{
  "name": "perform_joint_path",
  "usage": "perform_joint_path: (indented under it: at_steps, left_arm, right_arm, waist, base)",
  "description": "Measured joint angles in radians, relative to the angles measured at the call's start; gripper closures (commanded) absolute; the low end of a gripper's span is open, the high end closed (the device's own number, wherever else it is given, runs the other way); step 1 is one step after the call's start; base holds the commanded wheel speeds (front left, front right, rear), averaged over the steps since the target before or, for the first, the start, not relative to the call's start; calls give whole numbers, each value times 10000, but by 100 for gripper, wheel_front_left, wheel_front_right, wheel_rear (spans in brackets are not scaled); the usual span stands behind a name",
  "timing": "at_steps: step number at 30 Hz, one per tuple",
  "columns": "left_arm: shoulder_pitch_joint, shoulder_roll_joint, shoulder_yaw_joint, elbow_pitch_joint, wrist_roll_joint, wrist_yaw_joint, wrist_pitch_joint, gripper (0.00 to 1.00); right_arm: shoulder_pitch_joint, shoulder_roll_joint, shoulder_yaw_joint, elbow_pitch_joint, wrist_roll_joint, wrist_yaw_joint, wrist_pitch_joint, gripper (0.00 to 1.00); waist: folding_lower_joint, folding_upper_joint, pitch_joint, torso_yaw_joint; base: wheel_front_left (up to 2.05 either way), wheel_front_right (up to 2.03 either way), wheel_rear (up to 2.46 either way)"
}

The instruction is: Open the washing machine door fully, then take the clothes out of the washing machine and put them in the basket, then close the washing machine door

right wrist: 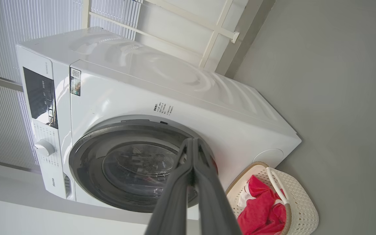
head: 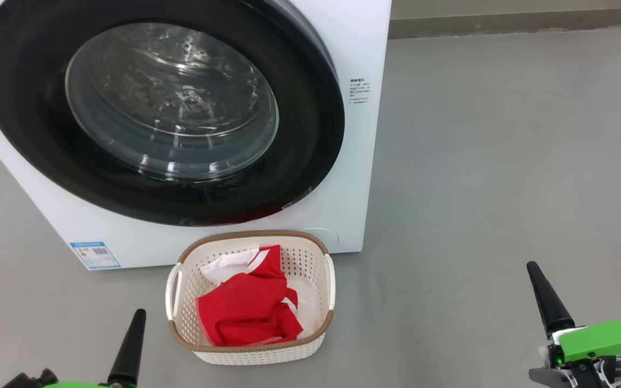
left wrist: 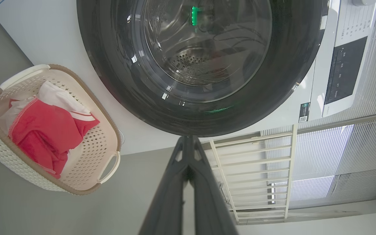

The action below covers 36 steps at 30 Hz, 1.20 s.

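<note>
The white washing machine (head: 353, 161) stands in front of me, and its washing machine door (head: 46, 134), a black rim around a glass bowl, lies flush against the front. On the floor before it sits the cream basket (head: 251, 235), and the red and white clothes (head: 246, 312) lie inside. My left gripper (head: 140, 313) is shut and empty, low and left of the basket. My right gripper (head: 531, 265) is shut and empty, far right of it. The left wrist view has the left gripper (left wrist: 188, 138) pointing at the door (left wrist: 109, 81), the basket (left wrist: 86, 93) and clothes (left wrist: 41, 133) beside it. In the right wrist view the right gripper (right wrist: 193, 140) points at the door (right wrist: 86, 163), with the basket (right wrist: 302, 209) and clothes (right wrist: 259, 212) alongside.
Bare grey floor (head: 504, 161) spreads to the right of the machine up to a wall skirting (head: 504, 22). A blue label (head: 95, 254) marks the machine's lower corner. The control panel (right wrist: 41, 94) and a knob (right wrist: 44, 147) sit above the door. A white slatted rack (left wrist: 256, 169) stands beside the machine.
</note>
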Motion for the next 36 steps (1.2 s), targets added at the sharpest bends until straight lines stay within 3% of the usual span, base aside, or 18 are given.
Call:
perform_joint_path:
  at_steps: [20, 36]
  left_arm:
    - [-377, 8, 98, 176, -2341, -174, 554, 100]
    - [-378, 8, 107, 196, -2391, -174, 568, 100]
  right_arm:
    - [-278, 42, -347, 52, 2163, 0, 600, 100]
    - [-314, 63, -372, 56, 2259, 0, 606, 100]
  waist:
    - [0, 0, 84, 98]
    - [0, 0, 83, 98]
  base:
    - [0, 0, 0]
    - [0, 0, 0]
